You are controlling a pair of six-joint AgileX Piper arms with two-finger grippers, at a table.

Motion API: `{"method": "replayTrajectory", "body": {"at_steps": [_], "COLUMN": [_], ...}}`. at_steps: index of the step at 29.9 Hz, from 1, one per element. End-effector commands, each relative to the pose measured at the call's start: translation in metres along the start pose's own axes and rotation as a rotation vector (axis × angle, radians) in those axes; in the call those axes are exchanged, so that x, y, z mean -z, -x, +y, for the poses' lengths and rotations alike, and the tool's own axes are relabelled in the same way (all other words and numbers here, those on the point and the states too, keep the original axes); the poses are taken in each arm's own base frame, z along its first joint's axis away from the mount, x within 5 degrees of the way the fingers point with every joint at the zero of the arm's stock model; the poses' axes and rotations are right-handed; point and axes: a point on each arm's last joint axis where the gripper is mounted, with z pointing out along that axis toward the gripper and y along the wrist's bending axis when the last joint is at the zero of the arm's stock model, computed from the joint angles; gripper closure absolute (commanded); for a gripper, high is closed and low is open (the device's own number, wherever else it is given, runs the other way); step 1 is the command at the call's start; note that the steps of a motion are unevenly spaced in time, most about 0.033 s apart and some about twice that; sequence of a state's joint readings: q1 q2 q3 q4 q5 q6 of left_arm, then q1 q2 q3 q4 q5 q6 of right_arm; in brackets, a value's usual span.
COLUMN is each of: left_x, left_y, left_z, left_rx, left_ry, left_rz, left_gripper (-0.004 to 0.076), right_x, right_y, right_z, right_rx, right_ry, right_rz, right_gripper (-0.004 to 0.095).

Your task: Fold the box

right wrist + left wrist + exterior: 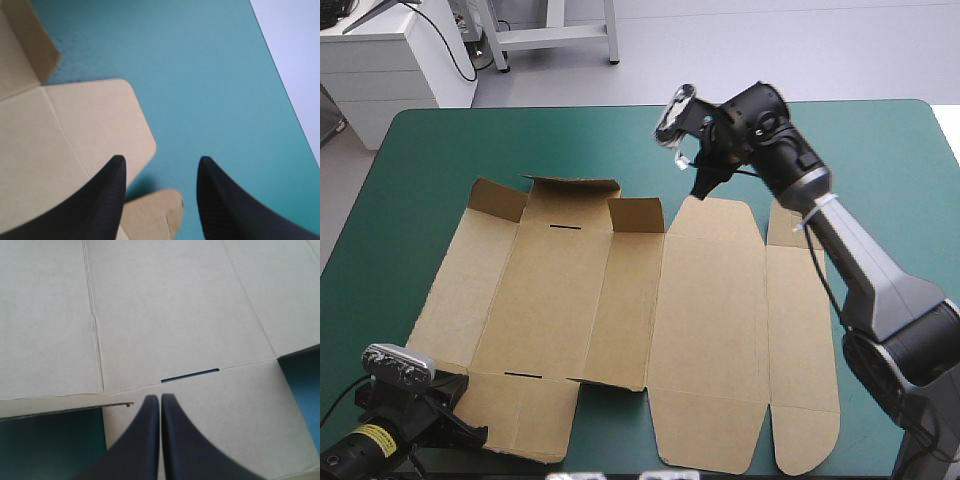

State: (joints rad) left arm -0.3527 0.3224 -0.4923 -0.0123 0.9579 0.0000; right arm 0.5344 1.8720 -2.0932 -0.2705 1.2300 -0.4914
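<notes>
The brown box (620, 320) lies as a cut sheet, mostly flat on the teal-green cover. Three small flaps (570, 190) along its far left edge stand raised. My left gripper (468, 430) sits at the sheet's near left corner. In the left wrist view it (160, 399) is shut, tips over the board (175, 305) just short of a narrow slot (190, 375). My right gripper (703, 183) hovers over the far edge of the wide right panel. In its own view it (160, 165) is open over a rounded flap (75, 125), holding nothing.
Bare teal-green cover (420, 160) runs round the sheet, widest at the far side and far right (210, 75). The table's far edge (280, 85) shows ahead of the right gripper. The sheet's near flaps (800, 440) reach close to the table's front edge.
</notes>
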Motion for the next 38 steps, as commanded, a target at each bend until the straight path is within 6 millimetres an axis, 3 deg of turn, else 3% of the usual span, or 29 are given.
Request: {"method": "replayTrajectory", "body": {"at_steps": [1, 7, 13, 26, 33, 38], "left_x": [0.004, 0.004, 0.004, 0.004, 0.004, 0.006], "left_y": [0.010, 0.011, 0.011, 0.011, 0.011, 0.014], "left_z": [0.000, 0.000, 0.000, 0.000, 0.000, 0.000], "left_rx": [0.004, 0.004, 0.004, 0.008, 0.020, 0.054], "left_ry": [-0.005, -0.005, -0.005, -0.005, -0.006, -0.008], "left_rz": [-0.068, -0.073, -0.075, -0.076, -0.076, -0.093], "left_gripper": [0.0731, 0.0731, 0.0731, 0.0731, 0.0731, 0.0731], "right_x": [0.052, 0.065, 0.069, 0.087, 0.107, 0.116], "right_y": [-0.033, -0.086, -0.129, -0.179, -0.205, -0.220], "right_z": [-0.041, -0.070, -0.067, -0.010, 0.026, 0.041], "right_rx": [-0.176, -0.427, -0.538, -0.699, -0.791, -0.848], "right_ry": [-0.098, -0.010, 0.033, 0.078, 0.016, -0.042], "right_rz": [-0.043, -0.060, 0.000, 0.080, 0.005, -0.020], "right_gripper": [0.0496, 0.0496, 0.0496, 0.0496, 0.0496, 0.0496]}}
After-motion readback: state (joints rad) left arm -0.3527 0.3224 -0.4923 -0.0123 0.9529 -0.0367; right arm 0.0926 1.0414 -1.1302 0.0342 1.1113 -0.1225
